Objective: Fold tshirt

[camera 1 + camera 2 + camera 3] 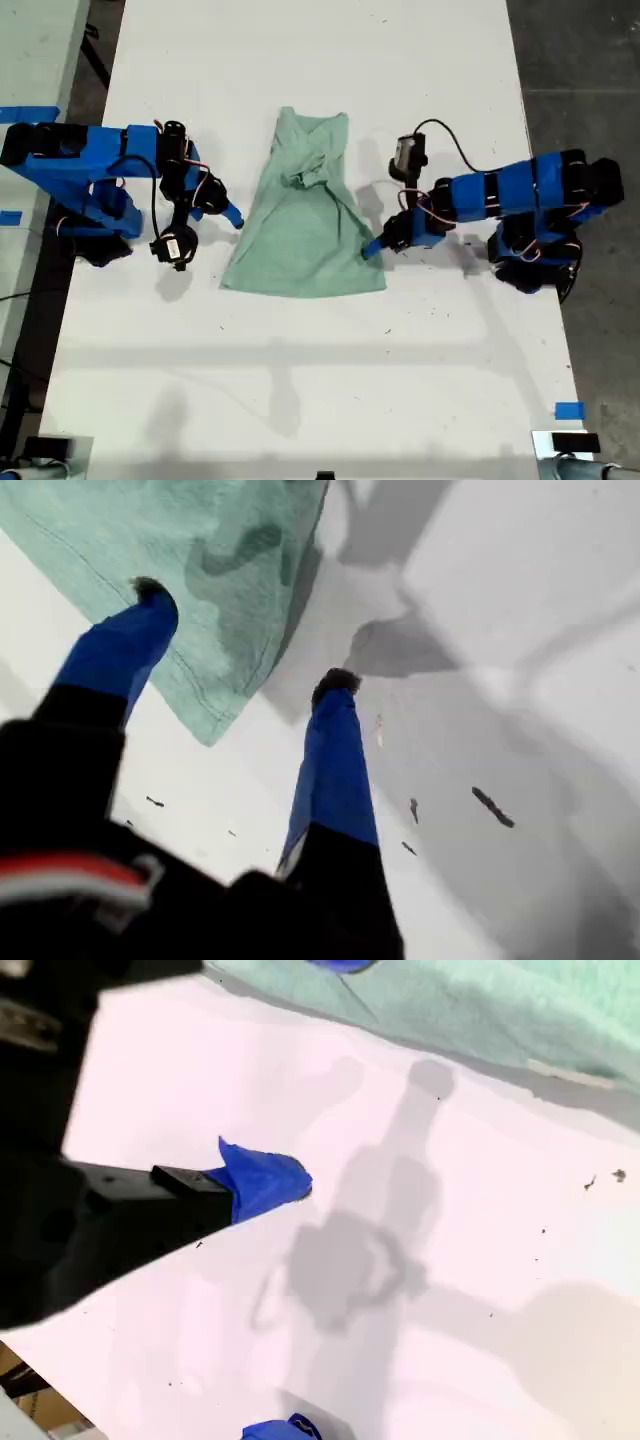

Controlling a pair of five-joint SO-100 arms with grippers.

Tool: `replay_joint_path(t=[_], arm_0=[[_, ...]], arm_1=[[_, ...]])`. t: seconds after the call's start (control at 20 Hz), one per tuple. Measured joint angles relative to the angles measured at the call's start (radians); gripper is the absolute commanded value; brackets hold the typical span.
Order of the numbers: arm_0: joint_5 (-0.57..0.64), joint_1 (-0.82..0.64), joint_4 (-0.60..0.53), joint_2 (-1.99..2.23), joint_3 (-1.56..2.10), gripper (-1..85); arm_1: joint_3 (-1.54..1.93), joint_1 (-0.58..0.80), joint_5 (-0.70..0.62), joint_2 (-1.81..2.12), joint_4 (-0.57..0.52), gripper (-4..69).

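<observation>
my first pincer gapes over the tshirt hem; close squarely before lifting; my second pincer open too

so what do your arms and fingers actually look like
My first arm and second arm are both bright blue plastic shells with black motor blocks at the joints, looping black cables and thin red and white wires. My first gripper has long blue fingers with dark tips. My second gripper has blue-tipped fingers on a black base.
</observation>
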Motion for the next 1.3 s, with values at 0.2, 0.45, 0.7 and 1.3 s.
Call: replay_joint_path(t=[0.2,0.45,0.7,1.3], arm_0=[[0.0,0.0,0.0,0.0,0.0,26.6],[0.0,0.0,0.006,0.0,0.0,26.4],[0.0,0.002,0.006,-0.002,0.0,26.2],[0.0,0.011,0.006,-0.003,0.0,26.1]], arm_1=[[-0.095,-0.017,0.011,-0.181,-0.069,-1.5],[-0.118,-0.028,0.015,-0.17,0.012,-1.5],[-0.422,-0.11,-0.011,-0.143,0.38,-1.5],[-0.739,-0.124,0.092,-0.618,-0.031,24.7]])
